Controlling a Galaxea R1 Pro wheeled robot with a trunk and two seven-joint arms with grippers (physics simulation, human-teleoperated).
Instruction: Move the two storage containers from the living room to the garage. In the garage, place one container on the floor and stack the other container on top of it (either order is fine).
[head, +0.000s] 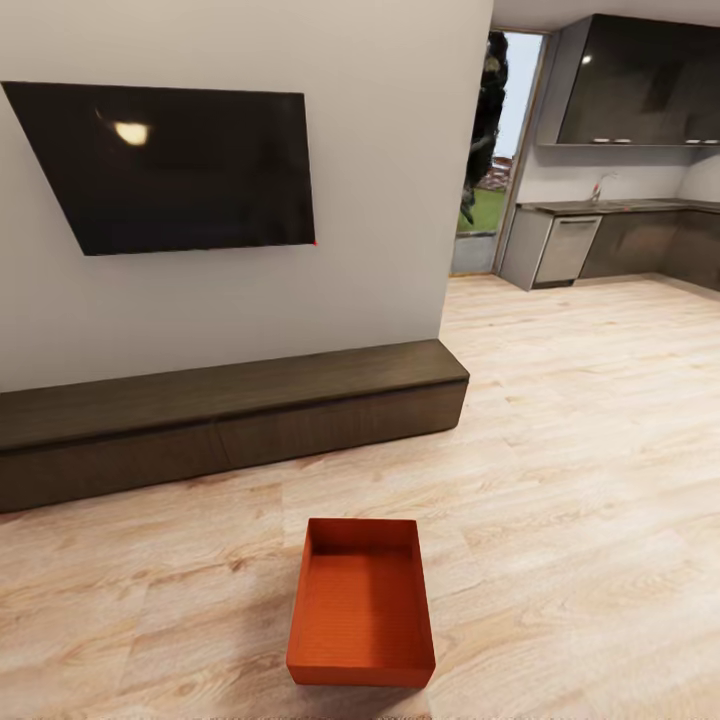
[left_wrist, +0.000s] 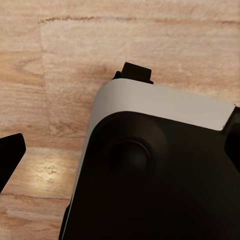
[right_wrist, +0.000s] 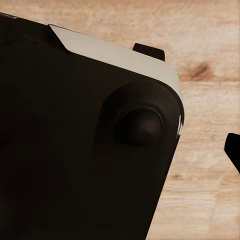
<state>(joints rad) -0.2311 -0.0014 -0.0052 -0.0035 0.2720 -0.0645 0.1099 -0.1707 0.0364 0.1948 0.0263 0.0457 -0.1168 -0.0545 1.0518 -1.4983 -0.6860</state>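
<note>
Resting on open plank floor, container clears bench edge; gripper states unclear.

An open, empty orange-red bin sits upright on the wood floor at six o'clock, lengthwise, near the bench.

Three cameras: one high and forward-looking, two low and close to the floor.

The head view looks forward and down across the light wood plank floor toward the long dark low bench and the open orange-red rectangular bin. Both wrist views face the same planks at close range, past the robot's black-and-white body.
</note>
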